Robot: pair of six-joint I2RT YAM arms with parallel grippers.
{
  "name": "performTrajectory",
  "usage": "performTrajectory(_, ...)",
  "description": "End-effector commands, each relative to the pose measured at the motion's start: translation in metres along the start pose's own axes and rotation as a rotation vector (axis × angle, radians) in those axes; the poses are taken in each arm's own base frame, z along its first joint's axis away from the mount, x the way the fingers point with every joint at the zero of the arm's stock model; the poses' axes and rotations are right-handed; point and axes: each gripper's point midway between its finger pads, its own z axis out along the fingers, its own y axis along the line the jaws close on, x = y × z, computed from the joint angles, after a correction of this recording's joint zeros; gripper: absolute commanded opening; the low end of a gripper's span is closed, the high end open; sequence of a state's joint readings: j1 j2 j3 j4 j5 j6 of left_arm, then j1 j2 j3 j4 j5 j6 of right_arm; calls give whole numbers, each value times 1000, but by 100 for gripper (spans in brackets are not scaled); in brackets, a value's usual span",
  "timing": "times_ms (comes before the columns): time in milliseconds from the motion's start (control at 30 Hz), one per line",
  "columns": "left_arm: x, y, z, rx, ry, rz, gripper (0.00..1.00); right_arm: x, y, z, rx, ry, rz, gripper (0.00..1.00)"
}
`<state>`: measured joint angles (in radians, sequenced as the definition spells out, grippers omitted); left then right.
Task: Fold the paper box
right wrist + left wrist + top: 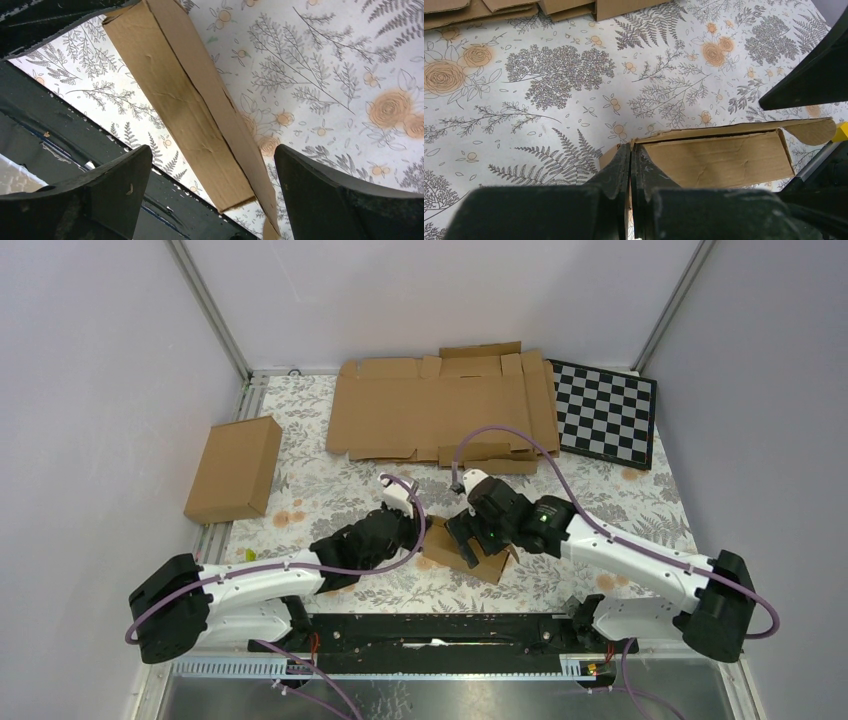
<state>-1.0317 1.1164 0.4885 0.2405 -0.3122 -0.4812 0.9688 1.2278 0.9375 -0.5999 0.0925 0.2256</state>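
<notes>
The paper box (488,564) sits at the surface's (320,490) six o'clock, nearly folded, I judge. My left pincer (631,150) is clenched at its nine o'clock corner. The right pincer (212,150) straddles it, released. Next I'd regrip and press it closed.

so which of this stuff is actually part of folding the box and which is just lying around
Part of the job:
- paper box
- left gripper, shut at the box's corner
- right gripper, open over the box

Just lying about:
- larger carton, far left
- flat cardboard sheets, at the back
- checkerboard, back right
</notes>
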Motion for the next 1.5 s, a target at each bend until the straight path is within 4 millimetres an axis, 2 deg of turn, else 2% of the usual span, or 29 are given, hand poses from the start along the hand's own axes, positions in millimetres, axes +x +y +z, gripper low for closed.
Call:
performTrajectory(0, 0, -2, -1, -13, -46, -6, 0, -1, -11, -22, 57, -28, 48, 100)
performTrajectory(233, 8, -1, -3, -28, -45, 36, 0, 15, -39, -52, 197, -89, 238, 100)
performTrajectory(333, 10, -1, -3, -33, -37, 53, 0, 22, -45, -64, 212, -131, 322, 92)
performTrajectory(400, 11, -1, -3, -36, -33, 65, 0, 28, -49, -68, 226, -147, 372, 80)
performTrajectory(467, 11, -1, -4, -38, -35, 73, 0, 33, -51, -69, 232, -155, 408, 61)
performTrajectory(500, 11, -1, -4, -36, -34, 76, 0, 34, -51, -69, 232, -156, 418, 54)
performTrajectory(667, 8, -3, -4, -34, -37, 73, 0, 40, -49, -59, 233, -124, 422, 33)
performTrajectory(933, 4, -7, -4, -34, -36, 70, 0, 42, -37, -46, 182, -85, 412, 31)
performTrajectory(1100, 3, -8, -4, -34, -38, 71, 0, 43, -37, -42, 185, -85, 420, 29)
performTrajectory(1233, 3, -10, -5, -32, -38, 72, 0, 41, -33, -38, 174, -96, 483, 11)
performTrajectory(1467, 4, -11, -4, -37, -36, 81, 0, 36, -24, -37, 153, -99, 633, 7)
